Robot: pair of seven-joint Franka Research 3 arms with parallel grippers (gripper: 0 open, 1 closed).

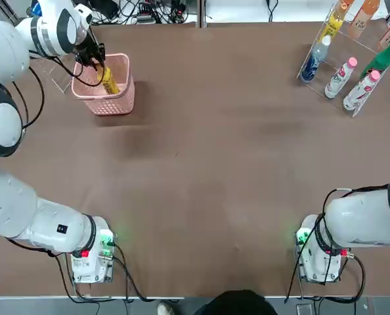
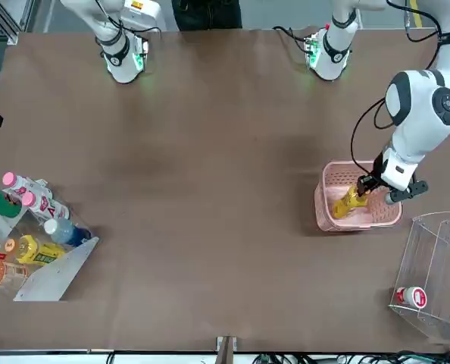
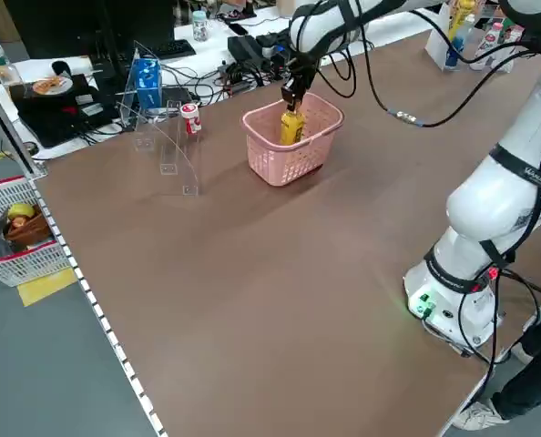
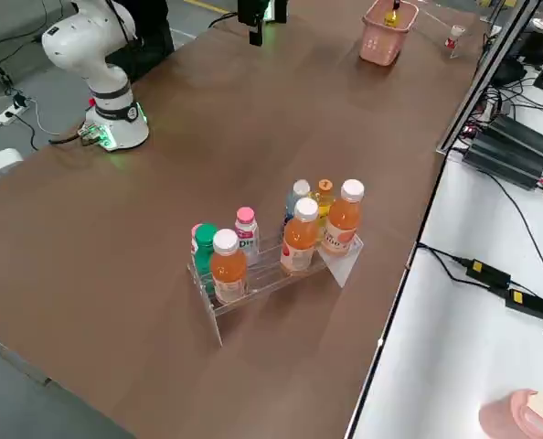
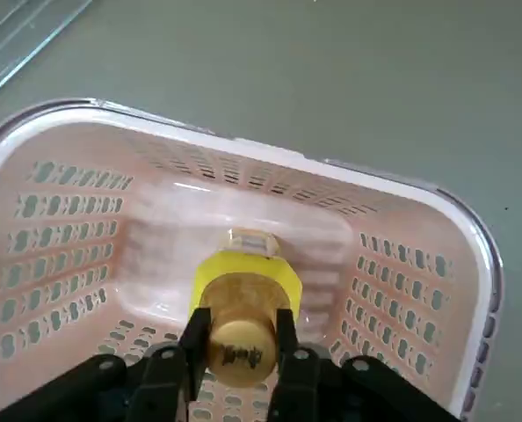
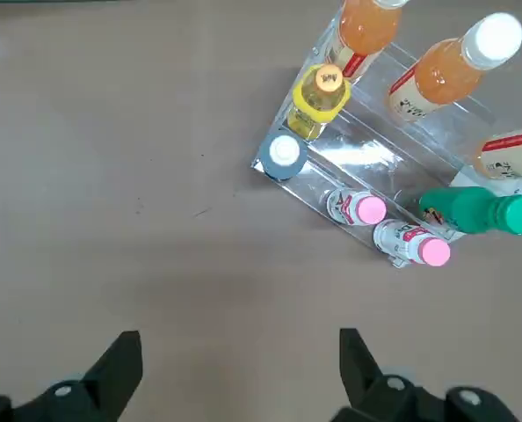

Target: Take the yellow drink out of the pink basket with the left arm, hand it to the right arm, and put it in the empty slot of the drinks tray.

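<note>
The left gripper [image 5: 241, 352] is clamped on the cap end of the yellow drink [image 5: 242, 303], which stands tilted inside the pink basket [image 5: 59, 220]. Only the left wrist view shows both fingers [image 5: 193, 338] pressing the neck; in the top view the gripper [image 1: 93, 58] hides that grip and the bottle [image 1: 109, 81] shows as a slanted yellow bar over the basket [image 1: 116, 98]. The front view shows the bottle's base low in the basket [image 2: 327, 205], with the gripper [image 2: 367, 184] above the basket's side.

The right gripper [image 6: 235, 369] hangs with its fingers wide apart, well away from the basket, looking down on the drinks tray [image 6: 366, 163]. Its wrist view counts seven bottles there: three orange, one yellow, one blue with a white cap, two pink-capped, plus one green, making eight in all.

Beside the basket stands one clear rack [image 2: 437, 273] holding one small red-and-white bottle [image 2: 411, 297], seen in the front and left side views but hardly in the top view
</note>
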